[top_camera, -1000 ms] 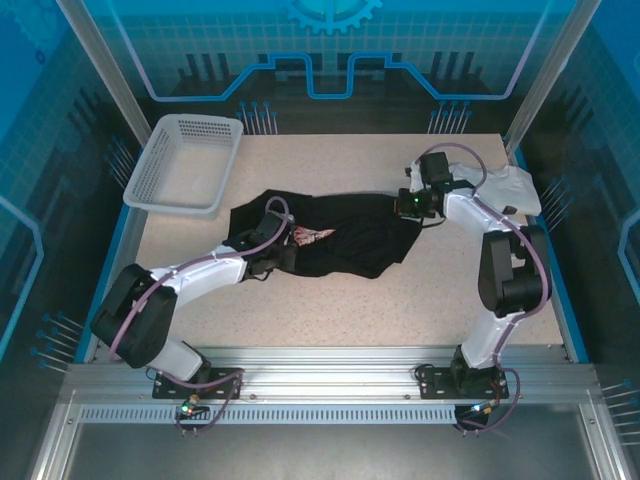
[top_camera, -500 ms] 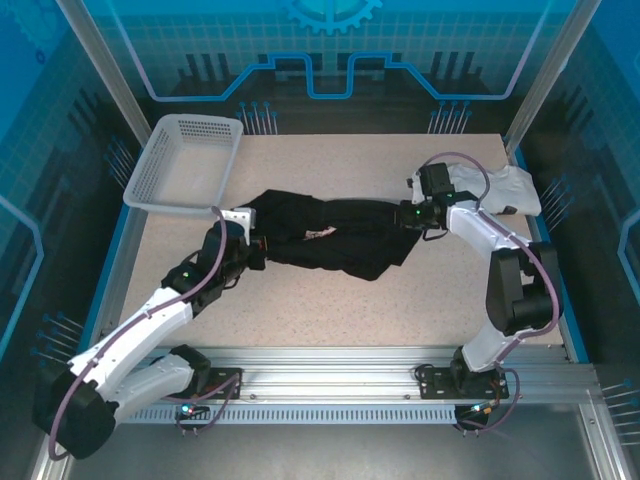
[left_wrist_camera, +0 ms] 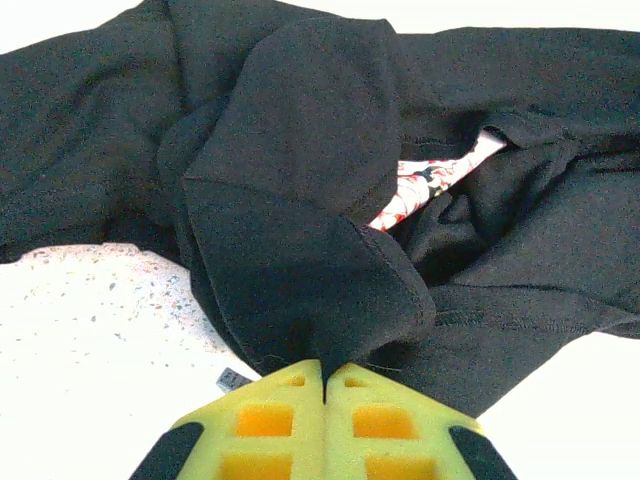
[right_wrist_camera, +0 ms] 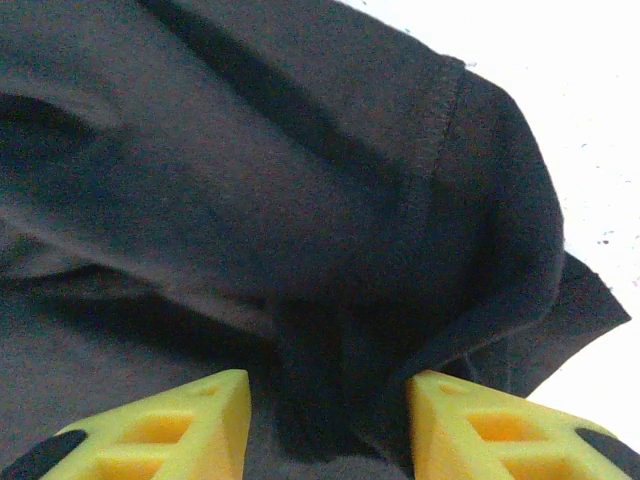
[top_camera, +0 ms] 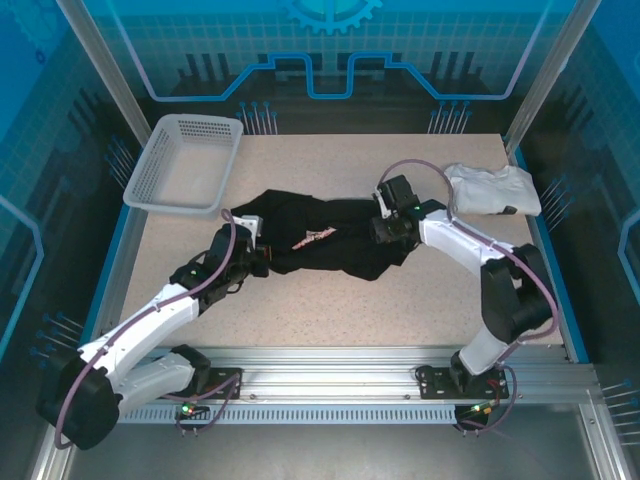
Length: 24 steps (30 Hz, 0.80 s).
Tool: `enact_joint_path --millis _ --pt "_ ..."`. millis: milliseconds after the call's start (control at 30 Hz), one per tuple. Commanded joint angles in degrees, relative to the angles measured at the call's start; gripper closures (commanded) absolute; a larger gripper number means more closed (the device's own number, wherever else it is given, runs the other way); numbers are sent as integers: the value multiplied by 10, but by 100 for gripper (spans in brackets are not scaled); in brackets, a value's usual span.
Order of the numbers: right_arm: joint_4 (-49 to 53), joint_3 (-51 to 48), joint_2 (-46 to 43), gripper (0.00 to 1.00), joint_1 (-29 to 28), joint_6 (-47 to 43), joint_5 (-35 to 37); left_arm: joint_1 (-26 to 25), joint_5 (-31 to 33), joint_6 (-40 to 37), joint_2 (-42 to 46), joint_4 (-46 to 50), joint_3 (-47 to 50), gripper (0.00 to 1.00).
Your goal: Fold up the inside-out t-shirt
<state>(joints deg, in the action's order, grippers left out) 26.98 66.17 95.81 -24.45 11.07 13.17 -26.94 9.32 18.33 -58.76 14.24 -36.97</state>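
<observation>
Inside-out t-shirt: left gripper clamped on a fold at its left end; right gripper parted, cloth bunched between the jaws.

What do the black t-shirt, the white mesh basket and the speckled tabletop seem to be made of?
Black short-sleeved t-shirt: soft matte knit cloth, probably cotton; it creases and shows stitched hems. White rectangular basket: likely rigid plastic, walls a fine moulded lattice. Speckled beige tabletop: hard, smooth, matte, perhaps laminate.
</observation>
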Motion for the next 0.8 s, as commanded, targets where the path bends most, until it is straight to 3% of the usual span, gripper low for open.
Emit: enact_joint_path --millis 0,133,233,333,433,500,600,767 --pt "36 42 42 55 -17 -18 68 4 -13 5 0 -13 -1 97" --pt "92 62 40 54 -13 -18 170 3 -13 7 7 -11 0 96" --pt "124 56 7 51 16 -16 195 3 -10 3 10 -10 1 96" --pt "111 32 -43 45 32 -23 148 3 -7 -2 7 -10 0 96" --pt "73 4 -82 29 10 -36 65 3 -6 -4 3 -10 -2 96" --pt "60 2 -83 27 -7 -41 52 4 -7 -4 1 -10 -3 96" --pt "56 15 -60 29 -19 -48 46 4 -8 -5 1 -9 -6 96" --pt "57 42 -7 44 -19 -50 41 4 -7 -7 1 -6 -6 96"
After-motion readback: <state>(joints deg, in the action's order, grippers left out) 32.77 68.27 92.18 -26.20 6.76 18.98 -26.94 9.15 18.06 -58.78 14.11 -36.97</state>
